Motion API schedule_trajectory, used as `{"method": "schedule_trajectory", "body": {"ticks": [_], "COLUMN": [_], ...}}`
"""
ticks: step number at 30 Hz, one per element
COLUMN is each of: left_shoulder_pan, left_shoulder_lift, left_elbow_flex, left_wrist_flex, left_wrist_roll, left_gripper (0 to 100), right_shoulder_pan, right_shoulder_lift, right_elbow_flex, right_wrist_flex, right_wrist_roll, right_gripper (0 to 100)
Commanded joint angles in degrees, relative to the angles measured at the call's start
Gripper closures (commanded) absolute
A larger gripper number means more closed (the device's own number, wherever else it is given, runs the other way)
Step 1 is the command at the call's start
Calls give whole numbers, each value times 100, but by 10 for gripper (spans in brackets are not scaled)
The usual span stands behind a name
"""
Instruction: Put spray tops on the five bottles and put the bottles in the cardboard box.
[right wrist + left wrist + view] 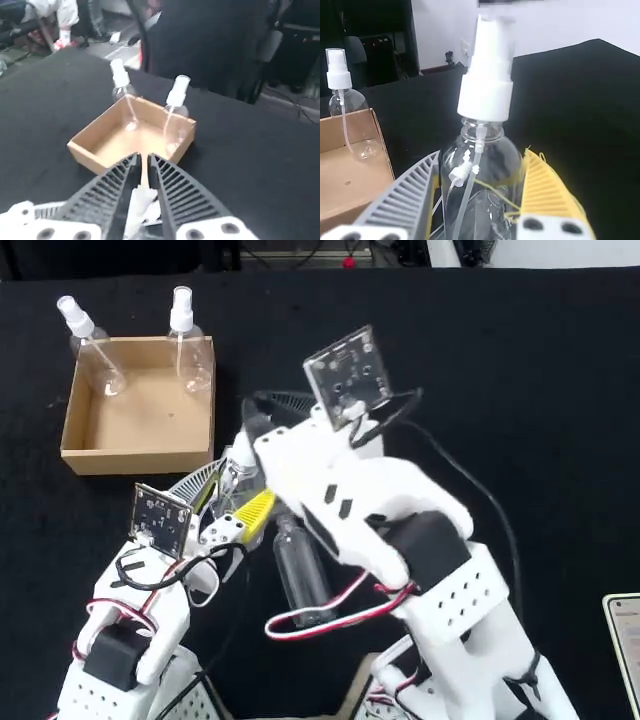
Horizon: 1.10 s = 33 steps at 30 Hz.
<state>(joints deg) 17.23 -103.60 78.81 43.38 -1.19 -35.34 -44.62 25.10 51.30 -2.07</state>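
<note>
My left gripper (480,157) is shut on a clear upright bottle (480,175), grey finger (405,195) on one side and yellow finger (540,190) on the other. A white spray top (487,87) sits on its neck. My right gripper (143,159) is shut just above that spray top (141,197). In the high view both grippers meet beside the cardboard box (70,430), the left gripper (235,502) below the right arm (340,490). Two capped bottles (95,360) (190,355) stand in the box. Another clear bottle (303,570) lies on the table under the right arm.
The box (85,145) stands just beyond the grippers, with its two bottles (122,90) (175,102) along the far wall. The black table is bare to the right. A pale flat object (625,630) lies at the right edge.
</note>
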Motion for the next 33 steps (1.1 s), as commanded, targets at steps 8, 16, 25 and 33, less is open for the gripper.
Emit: {"method": "schedule_trajectory", "body": {"ticks": [8, 16, 25, 33], "left_shoulder_pan": [40, 40, 40, 40], "left_shoulder_lift": [-44, -44, -44, -44], "left_elbow_flex": [-171, -154, -127, -127], "left_wrist_flex": [-35, -44, -44, -44], "left_wrist_roll": [-44, -44, -44, -44], "left_gripper": [935, 935, 935, 935], "right_shoulder_pan": [-554, -519, -413, 290], "right_shoulder_lift": [-400, -892, -1288, -426], "right_elbow_flex": [-251, -286, -259, 31], "right_wrist_flex": [527, 527, 404, -554], "right_wrist_roll": [26, 26, 44, 141], "right_gripper": [987, 987, 987, 987]}}
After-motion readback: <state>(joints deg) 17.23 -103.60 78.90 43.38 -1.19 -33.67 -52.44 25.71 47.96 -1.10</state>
